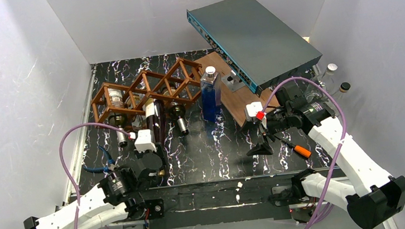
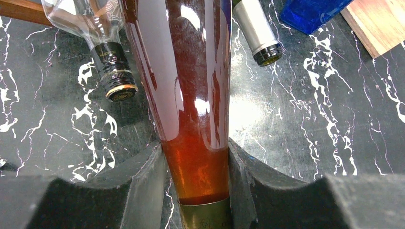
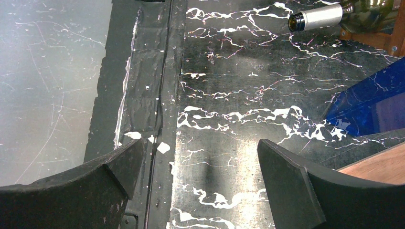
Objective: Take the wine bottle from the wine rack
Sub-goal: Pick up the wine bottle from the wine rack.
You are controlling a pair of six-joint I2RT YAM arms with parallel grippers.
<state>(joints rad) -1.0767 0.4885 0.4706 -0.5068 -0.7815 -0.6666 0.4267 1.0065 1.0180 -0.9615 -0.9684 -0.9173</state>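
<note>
While the dark amber glass wine bottle [image 2: 191, 90] juts toward six o'clock from the reddish-brown wooden lattice wine rack [image 1: 153, 88], my left gripper [image 2: 196, 167] pinches its neck. At its three o'clock, my right gripper [image 3: 200, 167] hangs spread wide.

This is a robot lab cell: plain white panel walls [image 1: 18, 82] stand around a black, white-veined tabletop [image 1: 214, 147].

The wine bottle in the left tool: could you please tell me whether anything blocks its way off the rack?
Nothing visible does: the left tool grips the wine bottle; the clear bottle and silver-capped bottle lie beside it, not ahead.
</note>
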